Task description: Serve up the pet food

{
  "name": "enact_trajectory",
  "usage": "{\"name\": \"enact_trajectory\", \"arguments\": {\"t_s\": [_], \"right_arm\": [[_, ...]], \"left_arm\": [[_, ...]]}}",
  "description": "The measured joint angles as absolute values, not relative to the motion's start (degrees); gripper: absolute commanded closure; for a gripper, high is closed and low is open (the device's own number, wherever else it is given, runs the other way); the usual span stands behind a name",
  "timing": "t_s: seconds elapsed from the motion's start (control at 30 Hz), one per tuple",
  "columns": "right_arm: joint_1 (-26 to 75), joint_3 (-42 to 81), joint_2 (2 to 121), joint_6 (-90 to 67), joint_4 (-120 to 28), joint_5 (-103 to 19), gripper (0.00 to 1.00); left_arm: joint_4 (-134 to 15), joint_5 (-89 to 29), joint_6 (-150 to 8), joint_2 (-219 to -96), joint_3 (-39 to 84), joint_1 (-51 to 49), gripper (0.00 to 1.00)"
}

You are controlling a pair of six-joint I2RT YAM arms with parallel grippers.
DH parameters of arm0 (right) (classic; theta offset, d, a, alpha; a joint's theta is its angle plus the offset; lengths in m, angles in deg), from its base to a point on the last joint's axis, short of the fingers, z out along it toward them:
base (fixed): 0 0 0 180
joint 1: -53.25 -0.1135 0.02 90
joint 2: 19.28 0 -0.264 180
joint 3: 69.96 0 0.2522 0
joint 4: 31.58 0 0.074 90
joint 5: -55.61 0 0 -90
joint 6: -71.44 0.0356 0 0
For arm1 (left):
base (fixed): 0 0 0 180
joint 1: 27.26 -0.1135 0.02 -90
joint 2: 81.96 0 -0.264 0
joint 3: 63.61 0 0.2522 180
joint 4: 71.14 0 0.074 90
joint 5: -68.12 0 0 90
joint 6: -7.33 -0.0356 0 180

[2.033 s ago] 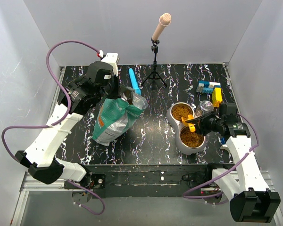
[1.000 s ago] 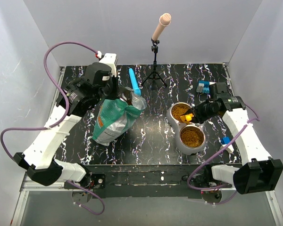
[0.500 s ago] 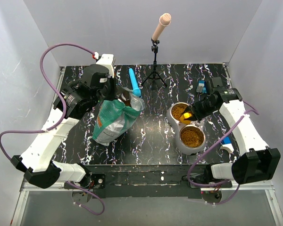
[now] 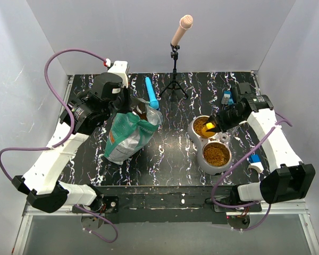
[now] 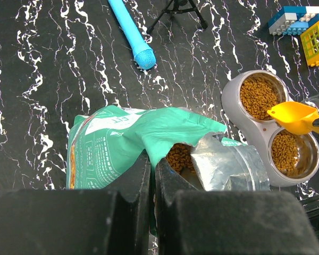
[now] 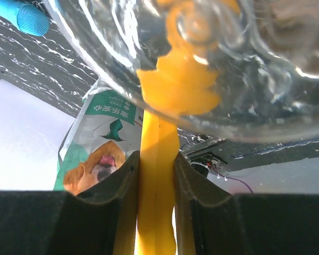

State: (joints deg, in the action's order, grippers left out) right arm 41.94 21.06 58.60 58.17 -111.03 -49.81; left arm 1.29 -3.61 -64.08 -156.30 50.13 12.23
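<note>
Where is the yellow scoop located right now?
In the top view, the yellow scoop is on the right side, held by the right hand over the far half of the grey double feeder.

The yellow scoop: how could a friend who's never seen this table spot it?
Find the black marbled table, then the grey double bowl of kibble on its right side. The yellow scoop hangs above that bowl, held by the right gripper. Unlike the yellow toy block further back, it is smooth and funnel-shaped.
</note>
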Motion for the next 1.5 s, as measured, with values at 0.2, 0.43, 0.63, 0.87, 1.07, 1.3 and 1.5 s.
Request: {"name": "enact_trajectory", "arguments": {"t_s": [0.2, 0.43, 0.63, 0.87, 1.07, 1.3, 1.5], "right_arm": [[41.96, 21.17, 57.88, 58.78, -111.49, -49.53, 0.99], [41.24, 21.62, 58.23, 58.67, -111.14, -48.48, 0.99], [41.16, 21.69, 58.15, 58.63, -111.19, -48.61, 0.99], [41.31, 20.14, 57.95, 58.52, -111.27, -48.48, 0.99], [40.83, 23.07, 57.55, 58.14, -110.46, -47.76, 0.99], [40.37, 22.94, 57.38, 58.08, -110.64, -47.78, 0.99], [40.32, 26.10, 56.62, 55.78, -111.49, -47.80, 0.99]], "left_arm": [[1.29, -3.66, -64.04, -156.30, 50.13, 12.23, 1.00], [1.29, -3.66, -64.06, -156.30, 50.13, 12.23, 1.00], [1.29, -3.66, -64.06, -156.30, 50.13, 12.23, 1.00], [1.31, -3.81, -64.06, -156.30, 50.13, 12.23, 1.00], [1.31, -3.85, -64.06, -156.30, 50.13, 12.23, 1.00], [1.34, -3.85, -64.11, -156.30, 50.16, 12.23, 1.00], [1.56, -3.57, -64.48, -156.37, 50.37, 12.23, 1.00]]}}
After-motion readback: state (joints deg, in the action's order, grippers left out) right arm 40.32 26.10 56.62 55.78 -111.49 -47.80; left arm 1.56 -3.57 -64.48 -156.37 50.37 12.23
